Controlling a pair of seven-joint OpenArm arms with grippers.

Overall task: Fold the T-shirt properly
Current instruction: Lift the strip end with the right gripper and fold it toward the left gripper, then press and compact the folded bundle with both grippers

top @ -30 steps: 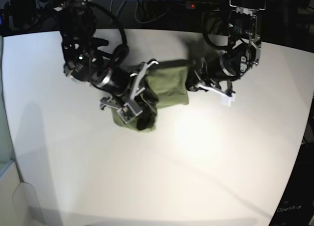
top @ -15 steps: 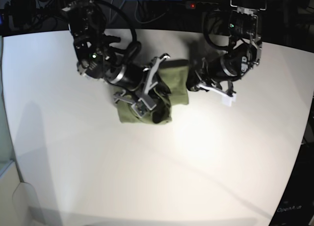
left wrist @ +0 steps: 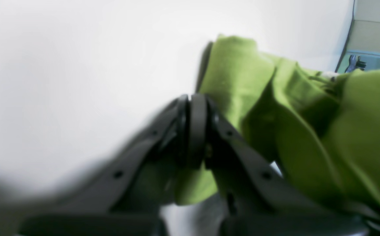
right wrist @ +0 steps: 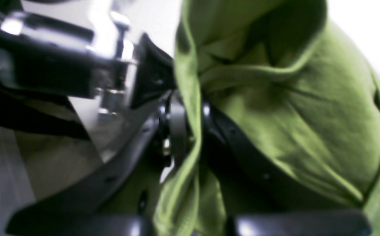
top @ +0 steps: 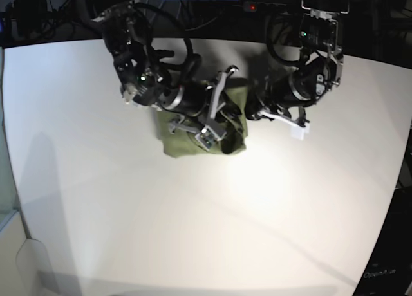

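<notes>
**Shirt nearly folded, last fold in hand**

The table (top: pixel 96 199) is white and bare apart from the work near its far edge. There the T-shirt (top: pixel 193 138) lies as a compact olive bundle between the two arms, already reduced to a small rough rectangle, so I judge most of the folding done. What is left, by my reading, is to lay down the layer now held up, let go, and flatten the result; the bundle looks lumpy and not squared off.

The right gripper (right wrist: pixel 186 131) hangs over the bundle's middle in the base view. Its jaws are pressed together on a raised fold of the T-shirt, with green cloth running between them and bulging loosely to one side.

The left gripper (left wrist: pixel 193 131) sits at the bundle's edge nearest its own arm. Its jaws meet tip to tip, with cloth close behind and below them; the wrist view is too blurred to say whether any fabric is pinched. No tag can be made out.
</notes>
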